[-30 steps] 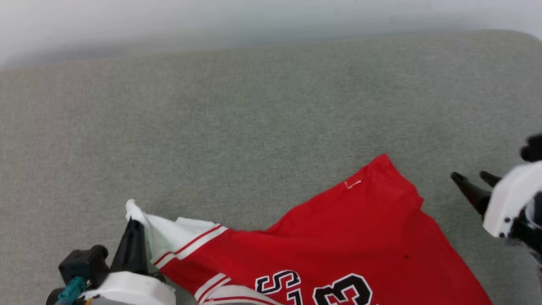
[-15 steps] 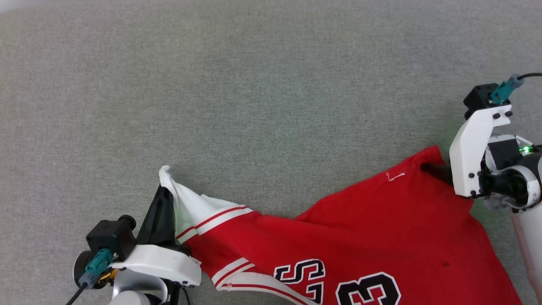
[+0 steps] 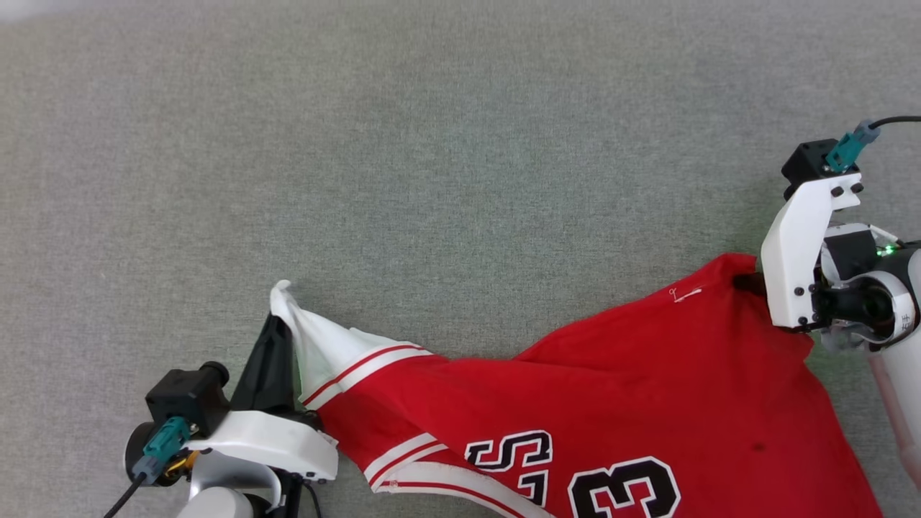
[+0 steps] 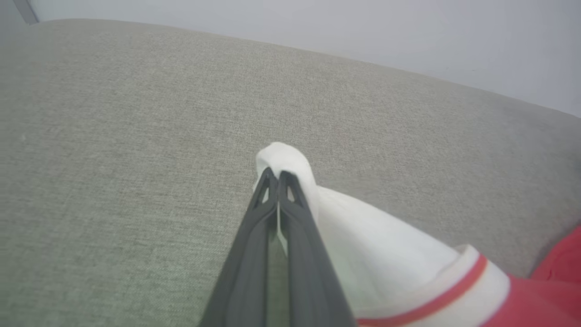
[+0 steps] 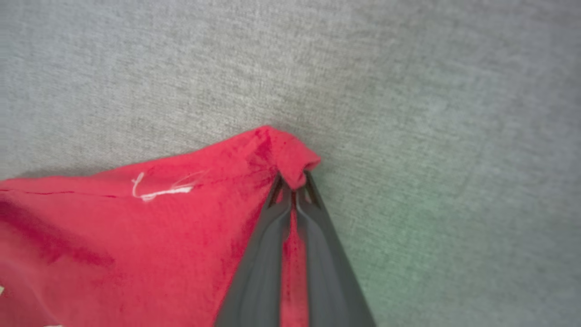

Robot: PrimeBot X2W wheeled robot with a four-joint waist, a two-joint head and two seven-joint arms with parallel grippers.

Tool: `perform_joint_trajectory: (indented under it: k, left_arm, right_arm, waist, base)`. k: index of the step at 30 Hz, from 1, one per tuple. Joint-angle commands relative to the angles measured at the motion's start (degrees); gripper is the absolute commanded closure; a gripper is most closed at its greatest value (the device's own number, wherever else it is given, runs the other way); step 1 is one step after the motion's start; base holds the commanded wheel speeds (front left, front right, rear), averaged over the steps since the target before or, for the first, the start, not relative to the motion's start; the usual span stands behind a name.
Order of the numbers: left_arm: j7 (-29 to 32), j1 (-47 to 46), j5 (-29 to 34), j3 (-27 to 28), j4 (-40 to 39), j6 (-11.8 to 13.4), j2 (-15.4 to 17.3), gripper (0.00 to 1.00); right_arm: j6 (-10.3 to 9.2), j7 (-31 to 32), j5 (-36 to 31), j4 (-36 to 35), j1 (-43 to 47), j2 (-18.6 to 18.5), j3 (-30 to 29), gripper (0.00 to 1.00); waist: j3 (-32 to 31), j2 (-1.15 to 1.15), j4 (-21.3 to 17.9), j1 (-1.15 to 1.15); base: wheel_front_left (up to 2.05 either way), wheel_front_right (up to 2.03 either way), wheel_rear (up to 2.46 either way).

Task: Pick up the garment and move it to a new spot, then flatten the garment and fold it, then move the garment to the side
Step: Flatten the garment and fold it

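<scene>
You have one garment [image 3: 611,388], two grippers and one grey fabric surface [image 3: 432,180] under them. The left gripper [image 4: 277,176] is clenched on the tip of the white sleeve [image 3: 324,352], its two fingers pressed together with a fold of white cloth bulging over them. The right gripper [image 5: 294,181] is pinched on the red corner [image 5: 290,159] of the hem, a nub of cloth poking out past its tips. A second ago that right gripper stood spread and off the cloth, well to its right; half a second ago it had reached the corner, and now it is closed on it. The head camera tilted down over that second, so don't read the whole shift as the garment's. Your left grip on the sleeve is unchanged throughout. The garment lies on the near part of the surface, its long axis running in the head view from the sleeve at lower left up to the gripped corner at right, with the number print [image 3: 619,489] by the bottom edge and a small white thread mark [image 3: 683,293] near the right corner
</scene>
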Motion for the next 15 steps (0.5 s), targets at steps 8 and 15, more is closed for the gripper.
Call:
perform_joint_trajectory:
  k: [8,15]
  left_arm:
    - [-0.1,-1.0,-1.3,2.5,-0.6,-1.0,2.8,1.0]
    - [1.6,-9.9,-1.8,3.7,0.0,-4.0,4.6,1.0]
  right_arm:
    - [-0.04,-8.5,1.8,-2.7,-1.0,-2.0,1.5,1.0]
    - [-0.04,-12.7,0.0,-4.4,-2.7,-2.7,-1.3,1.0]
  waist:
    - [-8.7,0.0,-2.4,-0.01]
    - [-14.1,0.0,-3.4,-0.01]
  base:
    - [0.0,0.0,0.0]
    - [0.0,0.0,0.0]
